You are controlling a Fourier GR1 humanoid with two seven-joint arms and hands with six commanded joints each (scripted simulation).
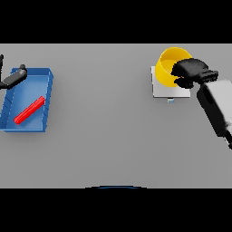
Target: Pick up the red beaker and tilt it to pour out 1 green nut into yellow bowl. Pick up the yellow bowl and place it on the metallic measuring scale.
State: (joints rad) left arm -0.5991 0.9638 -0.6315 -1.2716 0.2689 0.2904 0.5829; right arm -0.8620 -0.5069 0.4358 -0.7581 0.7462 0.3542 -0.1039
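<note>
At the upper right of the frame the right hand [190, 71] has its fingers curled round the yellow bowl [166, 63], which sits tilted over the metallic measuring scale [159, 90]; placing looks nearly done, release remaining. The red beaker [29, 110] lies in the blue tray [49, 77] at left, beside the left hand [13, 78], whose fingers I cannot tell.

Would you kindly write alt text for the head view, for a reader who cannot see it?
The right robot hand grips the yellow bowl over the scale at the grey table's far right. At far left, a red beaker lies in a blue tray, with the left robot hand at the tray's corner.
</note>
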